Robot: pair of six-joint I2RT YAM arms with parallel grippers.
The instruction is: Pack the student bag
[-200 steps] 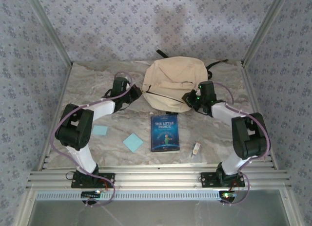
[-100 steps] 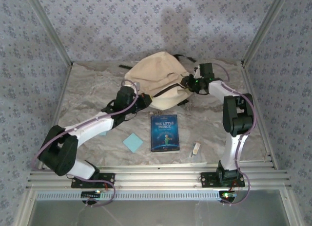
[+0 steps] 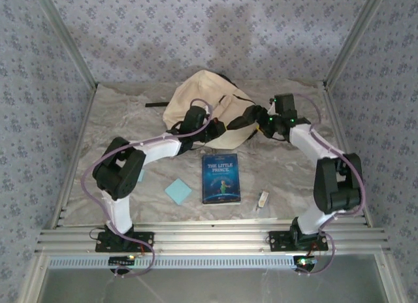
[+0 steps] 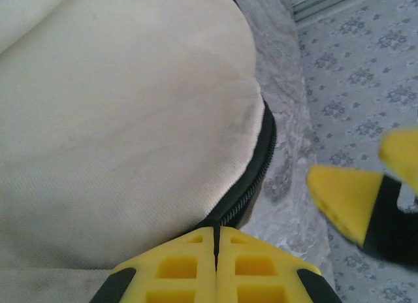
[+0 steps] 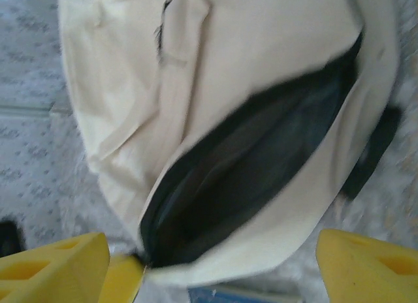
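Bag sits at back-centre of the surface, btwn both arms, main zip open, dark lining showing. L pincer is clamped tight on the zip edge. R pincer is spread wide, empty, facing the opening. Book lies just in front, note beside it.

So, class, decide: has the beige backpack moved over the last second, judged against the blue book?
Yes. The backpack has shifted left and a little toward the far wall, while the blue book lies where it was.
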